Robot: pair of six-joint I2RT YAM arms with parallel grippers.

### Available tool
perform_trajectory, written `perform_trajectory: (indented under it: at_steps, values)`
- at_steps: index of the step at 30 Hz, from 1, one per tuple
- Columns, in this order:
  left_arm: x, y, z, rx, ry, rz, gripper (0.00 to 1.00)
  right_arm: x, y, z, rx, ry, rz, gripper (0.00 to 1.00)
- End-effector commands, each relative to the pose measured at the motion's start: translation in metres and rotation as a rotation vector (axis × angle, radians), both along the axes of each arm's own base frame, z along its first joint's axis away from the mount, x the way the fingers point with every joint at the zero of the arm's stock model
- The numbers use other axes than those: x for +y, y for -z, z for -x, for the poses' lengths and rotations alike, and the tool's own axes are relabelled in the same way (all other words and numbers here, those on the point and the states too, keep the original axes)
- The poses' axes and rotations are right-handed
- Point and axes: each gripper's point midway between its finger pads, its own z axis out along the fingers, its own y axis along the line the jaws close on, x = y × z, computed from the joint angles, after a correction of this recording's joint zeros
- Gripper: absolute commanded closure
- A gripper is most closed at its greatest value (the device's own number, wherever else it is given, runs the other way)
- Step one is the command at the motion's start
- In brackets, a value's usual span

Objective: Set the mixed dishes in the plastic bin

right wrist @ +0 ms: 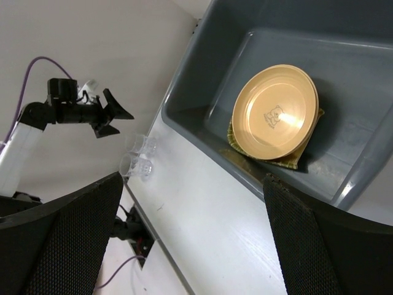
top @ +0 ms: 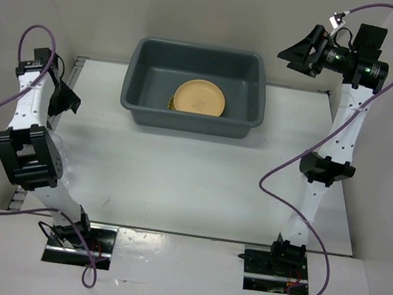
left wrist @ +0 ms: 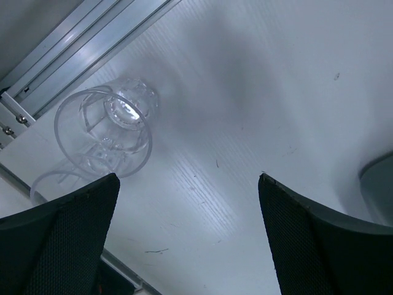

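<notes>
The dark grey plastic bin [top: 137,97] stands at the back middle of the table. An orange-yellow plate [top: 200,98] lies flat inside it. In the right wrist view the plate [right wrist: 276,110] rests on the yellow slatted tray [right wrist: 301,158], whose greenish rim pokes out; a second plate rim seems to show just beneath the top one. My right gripper [top: 299,53] is open and empty, raised high beside the bin's [right wrist: 202,80] right end; its jaws [right wrist: 193,178] stand wide apart. My left gripper [top: 64,100] is open and empty [left wrist: 187,178], low over the table's left edge.
Two clear plastic cups [left wrist: 104,132] stand upright at the table's left edge, by a metal rail [left wrist: 73,49]; they also show in the right wrist view [right wrist: 136,157]. The bin's corner [left wrist: 377,184] shows to the left gripper's right.
</notes>
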Motion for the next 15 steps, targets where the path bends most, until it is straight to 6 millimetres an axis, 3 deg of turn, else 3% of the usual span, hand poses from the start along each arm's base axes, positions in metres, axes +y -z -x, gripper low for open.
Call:
perform_trajectory:
  at_steps: [1, 7, 15]
  values:
    - [-0.002, -0.009, -0.004, -0.067, 0.023, -0.02, 0.0, 0.0, 0.001, 0.002, -0.007, -0.029, -0.012, 0.01]
    - [-0.009, 0.038, 0.019, 0.034, 0.033, 0.03, 0.01, 0.001, 0.0, 0.003, 0.0, -0.035, -0.022, 0.01]
    - [-0.008, 0.06, 0.031, 0.084, 0.055, 0.018, 0.01, 0.0, 0.001, 0.002, 0.008, -0.024, -0.022, 0.01]
